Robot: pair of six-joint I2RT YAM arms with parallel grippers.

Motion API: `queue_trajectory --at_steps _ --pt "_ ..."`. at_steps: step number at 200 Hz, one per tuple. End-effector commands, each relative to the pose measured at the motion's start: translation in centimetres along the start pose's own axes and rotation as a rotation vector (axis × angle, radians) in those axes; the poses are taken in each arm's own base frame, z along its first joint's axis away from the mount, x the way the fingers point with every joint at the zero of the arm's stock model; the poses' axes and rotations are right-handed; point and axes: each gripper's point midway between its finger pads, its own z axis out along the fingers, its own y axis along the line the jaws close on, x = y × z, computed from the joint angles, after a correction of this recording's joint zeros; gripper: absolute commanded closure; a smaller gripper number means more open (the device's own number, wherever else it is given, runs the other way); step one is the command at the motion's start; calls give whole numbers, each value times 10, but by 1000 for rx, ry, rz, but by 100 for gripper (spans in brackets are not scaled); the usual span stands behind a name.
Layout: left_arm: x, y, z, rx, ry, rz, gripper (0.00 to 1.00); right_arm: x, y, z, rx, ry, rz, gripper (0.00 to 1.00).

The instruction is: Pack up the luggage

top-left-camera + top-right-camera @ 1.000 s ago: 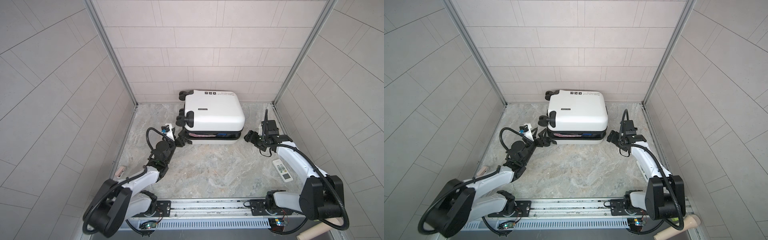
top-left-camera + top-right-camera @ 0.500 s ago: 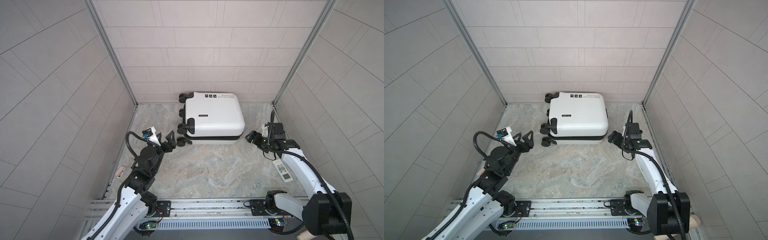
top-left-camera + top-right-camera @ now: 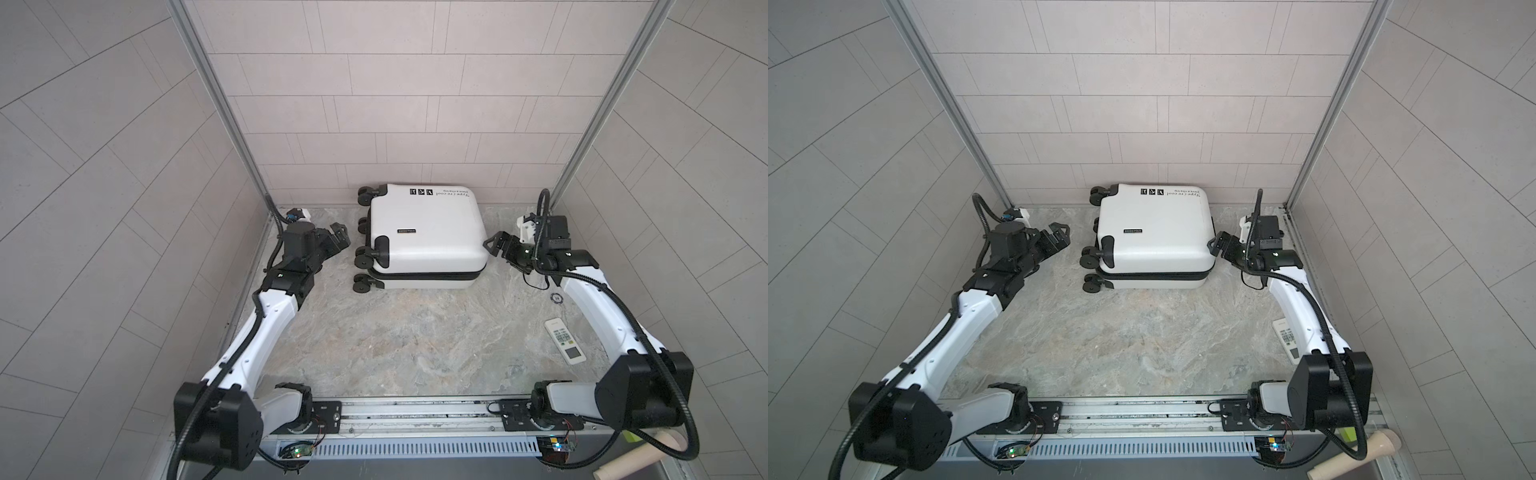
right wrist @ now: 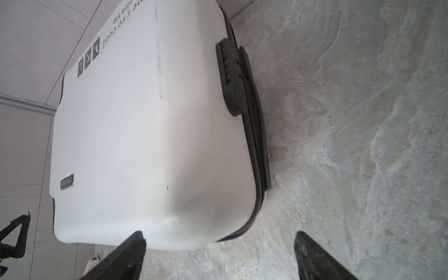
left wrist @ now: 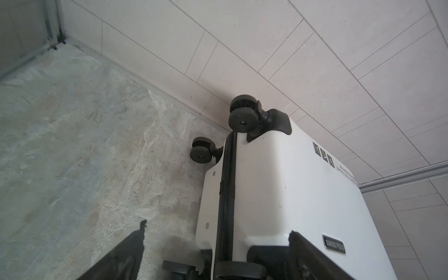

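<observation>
The luggage (image 3: 424,237) lies flat and closed on the worktop (image 3: 415,340), its far edge close to the back wall. The black zipper band is drawn together wherever I can see it. Its wheels (image 3: 363,261) point toward my left jaws, which stand wide apart and empty just beside that wheel end, not touching it. My right jaws are apart too, holding nothing, at the luggage's opposite end by one corner — whether a tip grazes the shell I cannot tell. In my right wrist view the combination lock (image 4: 228,72) sits on that end beside the zipper. A white remote (image 3: 565,346) lies well apart from the luggage, past its lock end.
</observation>
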Motion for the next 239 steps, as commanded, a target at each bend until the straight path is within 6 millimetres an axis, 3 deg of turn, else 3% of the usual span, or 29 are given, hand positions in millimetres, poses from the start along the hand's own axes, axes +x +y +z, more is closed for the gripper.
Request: queue_trajectory --at_steps 1,37,62,92,129,173,220,239 --pt "-2 -30 22 134 53 -43 1 -17 9 13 -29 -5 -10 3" --pt "13 -29 64 177 106 -63 1 -21 14 51 -47 59 -11 4" --pt "14 -24 78 163 105 -38 1 -1 42 67 -115 143 -81 6" --pt "14 -26 86 172 118 0 1 25 69 65 -140 157 -146 7" --pt "23 -24 93 185 149 5 1 44 85 55 -166 144 -156 7" --pt "22 -9 90 140 144 5 2 51 68 52 -103 157 -160 8" --pt "-13 55 65 -22 78 -79 9 24 42 10 -42 72 -114 11" --pt "-15 83 55 -100 72 -101 13 18 20 -7 19 39 -84 14"
